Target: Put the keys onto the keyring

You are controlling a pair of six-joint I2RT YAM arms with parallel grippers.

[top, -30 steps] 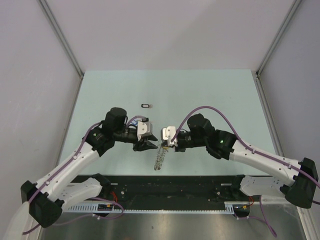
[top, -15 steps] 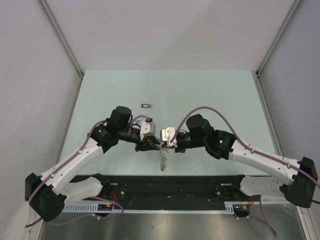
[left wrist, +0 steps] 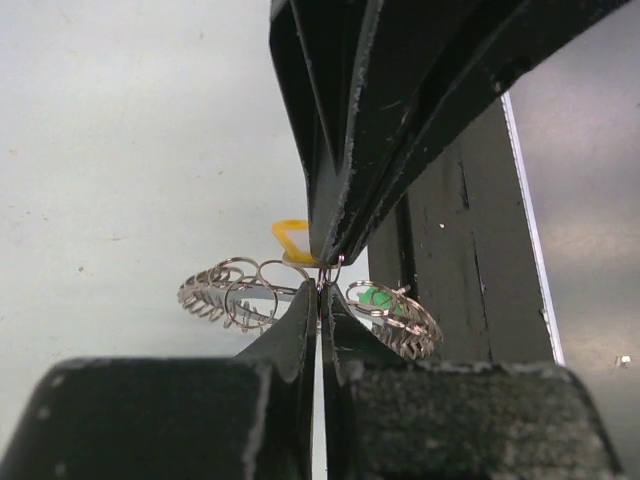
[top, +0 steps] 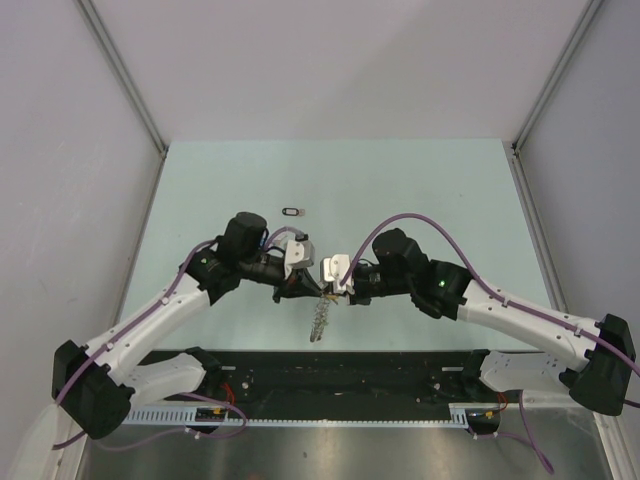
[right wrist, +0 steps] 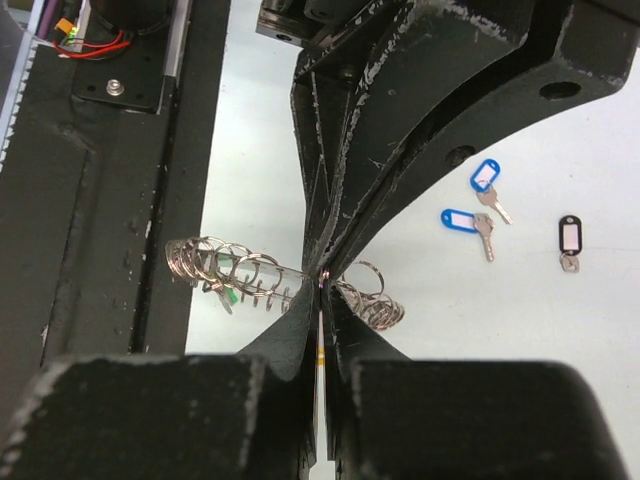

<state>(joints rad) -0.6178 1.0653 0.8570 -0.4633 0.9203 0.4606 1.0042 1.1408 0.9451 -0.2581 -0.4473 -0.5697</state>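
The keyring [top: 319, 316] is a floppy silver coil hanging between both grippers above the table's front edge. Its loops spread to both sides of the pinch in the left wrist view [left wrist: 232, 291] and the right wrist view [right wrist: 228, 266]. A green-tagged key [left wrist: 378, 297] hangs on it. My right gripper [top: 329, 285] is shut on the keyring [right wrist: 322, 285]. My left gripper [top: 305, 287] is shut tip to tip against it [left wrist: 320, 290], with a yellow-tagged key [left wrist: 290, 236] sticking out at the tips. Two blue-tagged keys [right wrist: 466, 221] lie on the table. A black-tagged key lies near them [right wrist: 568, 238].
A black-tagged key [top: 291, 211] lies on the pale green table [top: 420, 190] behind the left arm. A black rail [top: 330, 375] with wiring runs along the near edge, just under the hanging ring. Grey walls stand on both sides.
My left gripper has moved right and closed in on the right gripper's tip. The hanging keyring has swung a little. The right arm has barely moved.
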